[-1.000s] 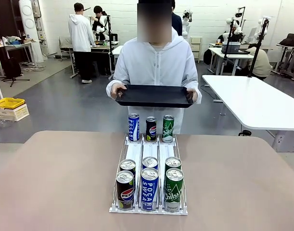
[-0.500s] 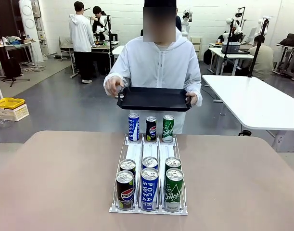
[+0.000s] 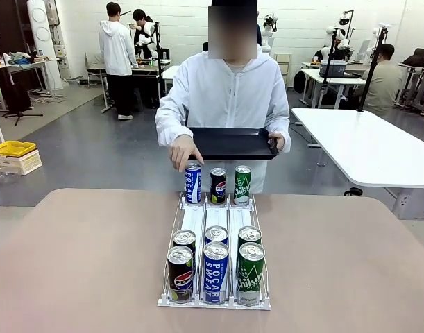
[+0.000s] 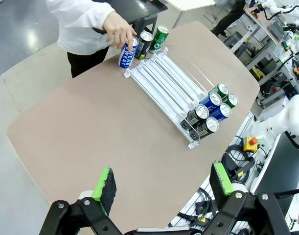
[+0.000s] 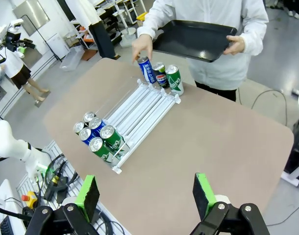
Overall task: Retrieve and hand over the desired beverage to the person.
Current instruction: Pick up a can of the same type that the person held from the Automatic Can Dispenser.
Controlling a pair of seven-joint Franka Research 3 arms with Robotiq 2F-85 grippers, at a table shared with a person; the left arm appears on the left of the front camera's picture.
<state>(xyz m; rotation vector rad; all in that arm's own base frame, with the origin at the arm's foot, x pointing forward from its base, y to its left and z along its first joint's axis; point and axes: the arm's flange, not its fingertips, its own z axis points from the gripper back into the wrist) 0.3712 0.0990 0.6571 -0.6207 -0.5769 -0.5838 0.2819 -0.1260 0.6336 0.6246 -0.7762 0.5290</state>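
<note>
Fingers [image 4: 105,184] of the left gripper [image 4: 163,182] and right gripper [image 5: 146,195] gape wide, gripping nothing, high above the table [image 4: 90,127].

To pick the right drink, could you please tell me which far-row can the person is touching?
The blue Pocari Sweat can, leftmost in the front view: the person's hand is on its top; the black can and green can beside it are untouched.

One desk [image 3: 80,263] carries one white rack [image 3: 216,215] with three lanes, and nine drink cans [image 3: 218,185] in all. They are three blue Pocari Sweat cans [image 3: 215,272], three dark Pepsi cans [image 3: 180,274] and three green cans [image 3: 250,272], with six at the near end and three at the far end. There is one person [image 3: 225,90] at the desk, with one black tray [image 3: 232,142].
</note>
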